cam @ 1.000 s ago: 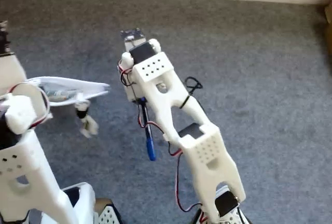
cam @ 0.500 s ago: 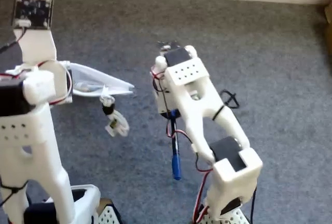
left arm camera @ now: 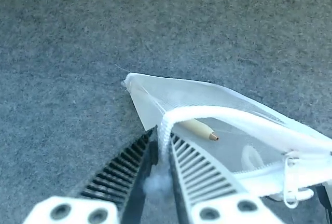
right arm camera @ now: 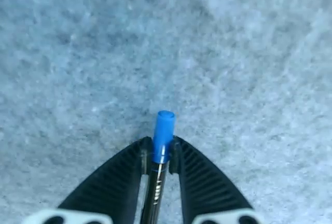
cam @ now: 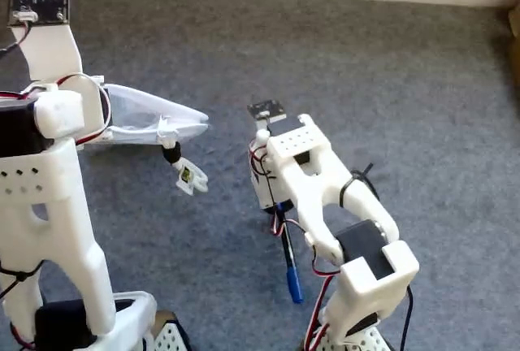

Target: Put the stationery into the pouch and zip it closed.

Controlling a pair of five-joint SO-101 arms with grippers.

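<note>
Right wrist view | pen (right arm camera: 162, 136) clamped between fingers (right arm camera: 114, 177) | blue end protruding

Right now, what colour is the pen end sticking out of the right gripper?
Blue. The end of the pen shows best in the right wrist view.

The pouch (left arm camera: 223, 105) is showing fine, translucent white mesh cloth; the left gripper (left arm camera: 162, 138) is showing ribbed, matt black plastic; the pen (right arm camera: 165, 124) is gleaming with a smooth blue plastic cap; the carpet (cam: 406, 83) is looking rough and felt-like.
</note>
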